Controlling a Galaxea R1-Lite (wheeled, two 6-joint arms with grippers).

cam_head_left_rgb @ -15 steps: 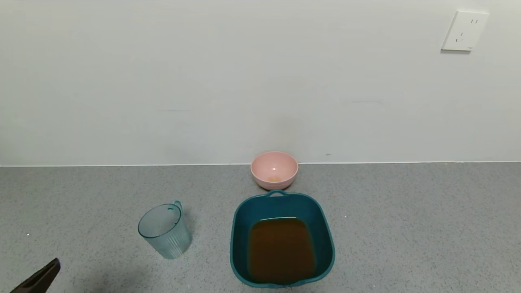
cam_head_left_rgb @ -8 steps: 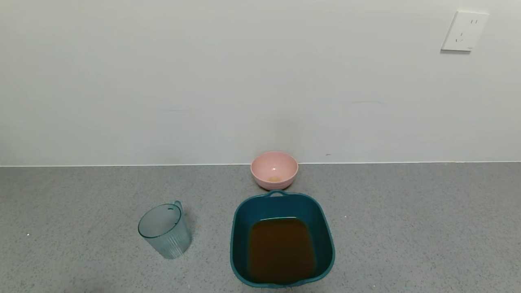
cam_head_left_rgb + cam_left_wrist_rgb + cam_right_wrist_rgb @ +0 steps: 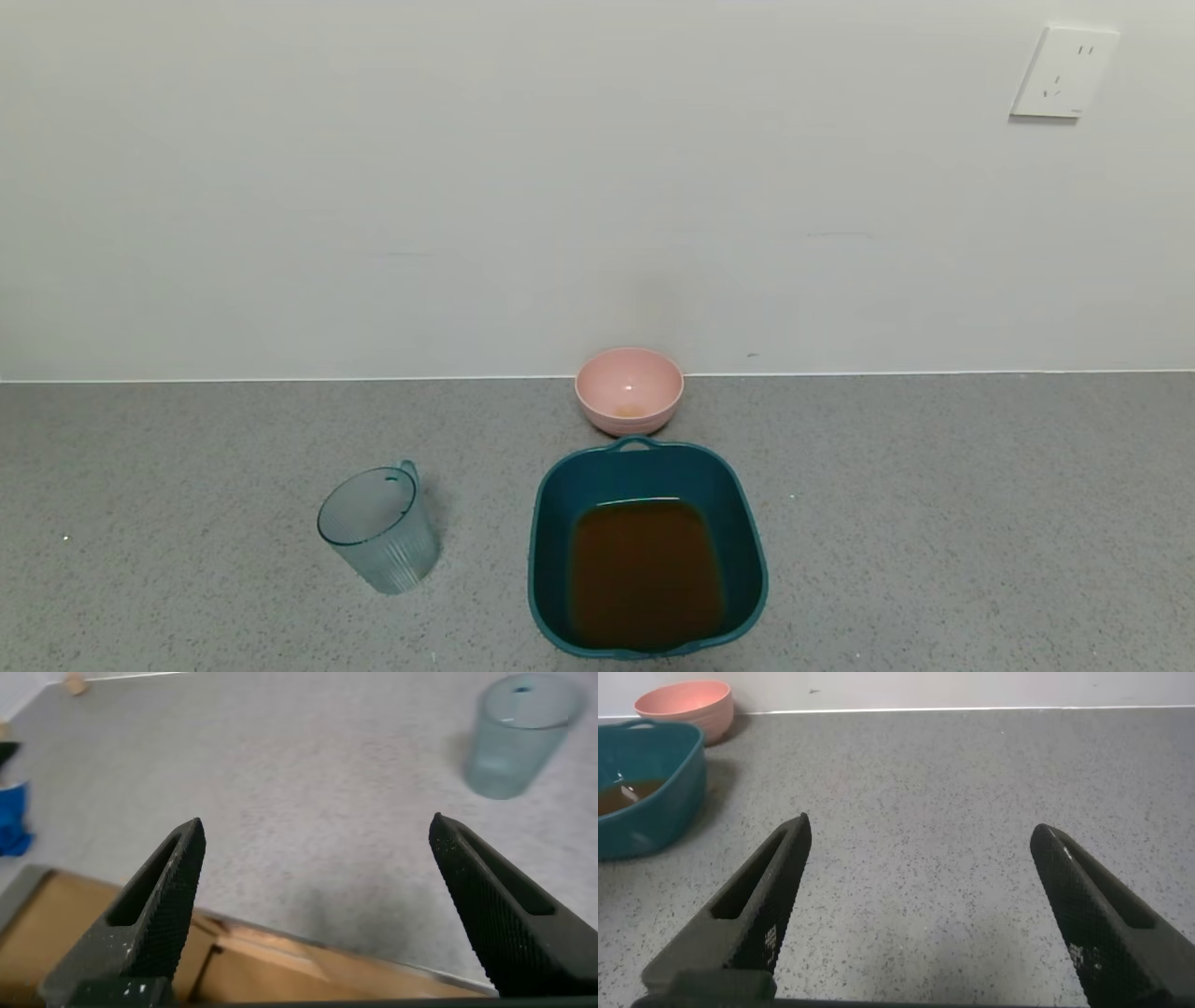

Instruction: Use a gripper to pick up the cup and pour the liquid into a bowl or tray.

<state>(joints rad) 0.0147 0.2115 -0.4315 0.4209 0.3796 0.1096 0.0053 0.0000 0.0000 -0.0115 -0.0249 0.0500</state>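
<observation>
Lower left of centre in the head view, the cup [image 3: 378, 529] stands upright and empty on the grey counter [image 3: 934, 523], well apart from the teal basin [image 3: 551, 523] at lower centre, where the brown liquid [image 3: 644, 571] lies pooled. Just behind the basin's loop handle sits the pink bowl [image 3: 628, 389], by the wall. Neither arm shows in the head view: the left gripper [image 3: 318, 905] is spread wide over the counter edge with the cup at its frame's upper right, and the right gripper [image 3: 920, 905] is spread wide over bare counter, basin and pink bowl at upper left.

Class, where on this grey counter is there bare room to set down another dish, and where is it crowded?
Bare: right of the dark teal plastic basin, and left of the ribbed translucent cup. Crowded: the round pink bowl sits close behind the basin.
</observation>
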